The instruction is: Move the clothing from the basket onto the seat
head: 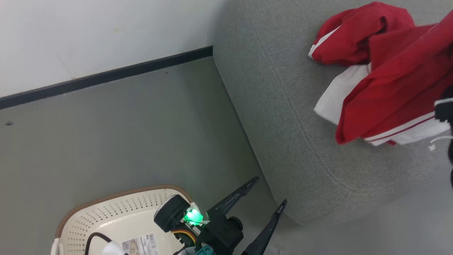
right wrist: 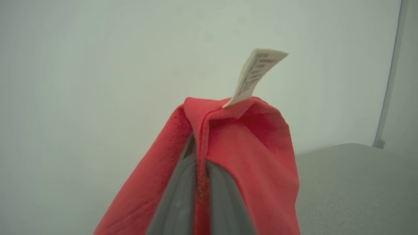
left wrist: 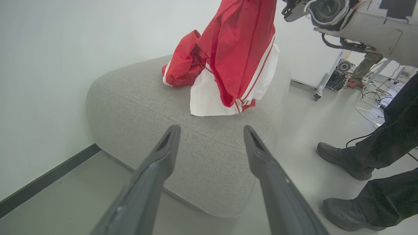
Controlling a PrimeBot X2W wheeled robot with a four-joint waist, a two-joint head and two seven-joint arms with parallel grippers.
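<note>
Right end effector (right wrist: 198, 153) pinching red garment (head: 389, 71), grey seat (head: 283, 124), floor (head: 106, 141), white wall (head: 88, 32)

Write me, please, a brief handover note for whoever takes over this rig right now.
Left claw: open, empty, pointing at the seat.
Right claw: shut on the red-and-white garment, holding its top up.
Garment: lower part lies on the seat, the rest hangs from the right claw.
Basket: on the floor beside the seat; the part in view holds no clothing.
Done: garment out of the basket and over the seat.
Left: open the right claw, probably; check the hidden part of the basket.
Note: a person's legs stand near the seat.
</note>
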